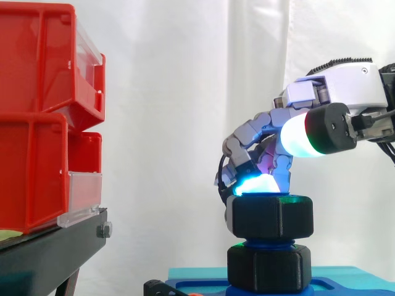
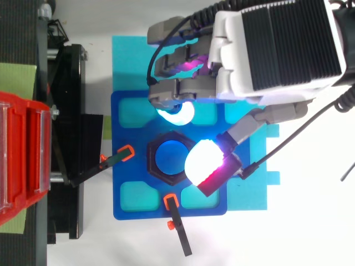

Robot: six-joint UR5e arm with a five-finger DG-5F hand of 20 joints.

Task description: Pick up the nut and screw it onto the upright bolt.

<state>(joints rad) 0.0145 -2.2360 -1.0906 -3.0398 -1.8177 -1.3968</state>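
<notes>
A black hex nut (image 1: 269, 216) sits on top of the upright blue bolt (image 2: 170, 157), above a second black nut (image 1: 268, 267) at the bolt's foot. From above, the upper nut (image 2: 158, 166) rings the bolt's blue end. My hand (image 1: 308, 129) comes down from the right with its fingers curled. A cyan-glowing pad (image 2: 176, 114) is at the nut's far edge and a white-magenta pad (image 2: 203, 160) is above its right corner. In the side view one glowing pad is right at the nut's top rim, the other well above it.
The bolt stands on a blue base plate (image 2: 130, 202) on a teal mat (image 2: 125, 61), held by two black-and-orange clamps (image 2: 117, 158) (image 2: 176, 223). Red bins (image 1: 43, 117) on a black stand (image 1: 49, 253) rise at the left.
</notes>
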